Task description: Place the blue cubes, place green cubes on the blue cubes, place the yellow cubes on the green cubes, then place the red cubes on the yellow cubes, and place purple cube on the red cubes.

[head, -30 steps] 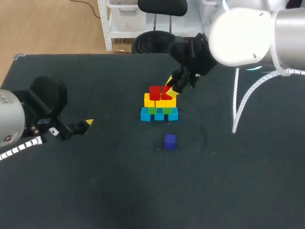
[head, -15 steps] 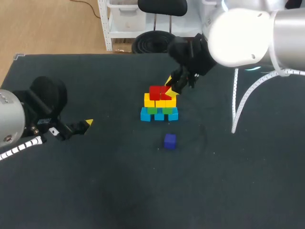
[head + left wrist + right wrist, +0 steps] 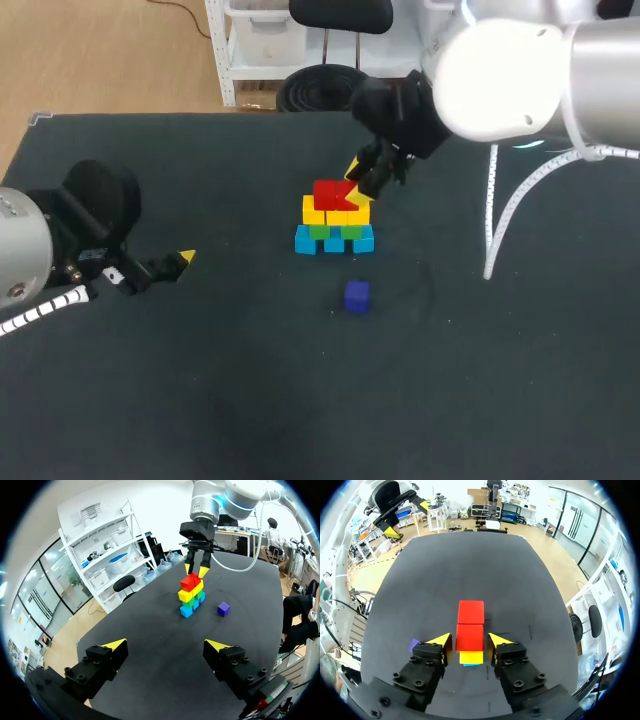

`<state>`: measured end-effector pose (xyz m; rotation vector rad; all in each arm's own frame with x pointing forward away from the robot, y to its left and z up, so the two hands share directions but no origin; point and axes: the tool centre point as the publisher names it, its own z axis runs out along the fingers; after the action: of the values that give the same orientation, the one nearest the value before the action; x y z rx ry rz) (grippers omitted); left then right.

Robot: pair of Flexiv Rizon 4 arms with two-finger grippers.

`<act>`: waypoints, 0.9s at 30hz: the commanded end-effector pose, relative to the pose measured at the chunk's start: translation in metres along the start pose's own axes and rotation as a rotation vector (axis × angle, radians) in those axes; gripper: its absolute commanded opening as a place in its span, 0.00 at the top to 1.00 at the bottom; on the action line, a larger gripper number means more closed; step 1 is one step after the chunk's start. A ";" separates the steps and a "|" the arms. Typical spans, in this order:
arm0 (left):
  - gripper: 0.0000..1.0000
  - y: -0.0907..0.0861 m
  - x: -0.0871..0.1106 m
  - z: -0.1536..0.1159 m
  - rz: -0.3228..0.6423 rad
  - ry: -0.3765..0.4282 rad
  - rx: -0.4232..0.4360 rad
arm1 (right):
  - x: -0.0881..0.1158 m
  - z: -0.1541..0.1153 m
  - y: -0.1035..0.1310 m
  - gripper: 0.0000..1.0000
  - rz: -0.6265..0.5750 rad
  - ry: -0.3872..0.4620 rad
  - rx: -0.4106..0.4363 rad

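The purple cube (image 3: 357, 295) lies alone on the table (image 3: 200, 400), just in front of the stack and untouched; well off to its side my left gripper (image 3: 165, 645) hangs spread wide and empty; further on stands the stack, blue cubes (image 3: 305, 240) at the base, green cubes (image 3: 330, 231), yellow cubes (image 3: 315, 213), then two red cubes (image 3: 326, 193) side by side on top; above these my right gripper (image 3: 356, 182) hovers, fingers parted either side of one red cube, seemingly not pinching it. I judge the red layer done; next I should lift clear, fetch the purple cube and set it gently on the reds.
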<state>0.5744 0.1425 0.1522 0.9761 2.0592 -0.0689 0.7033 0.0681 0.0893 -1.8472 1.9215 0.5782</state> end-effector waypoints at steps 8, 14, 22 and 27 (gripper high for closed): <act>0.00 -0.003 0.000 0.002 -0.002 0.000 -0.013 | 0.003 -0.005 -0.003 0.31 0.003 0.008 0.021; 0.00 -0.003 0.000 0.002 -0.002 0.000 -0.013 | 0.013 -0.026 -0.004 0.00 -0.007 0.014 0.088; 0.00 -0.003 0.000 0.002 -0.002 0.000 -0.013 | 0.025 -0.056 0.011 0.00 0.042 -0.015 0.141; 0.00 -0.003 0.000 0.002 -0.002 0.000 -0.013 | 0.029 -0.068 0.039 0.00 0.086 -0.035 0.160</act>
<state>0.5744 0.1425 0.1522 0.9762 2.0592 -0.0688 0.6890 0.0188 0.1227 -1.7081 1.9816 0.5368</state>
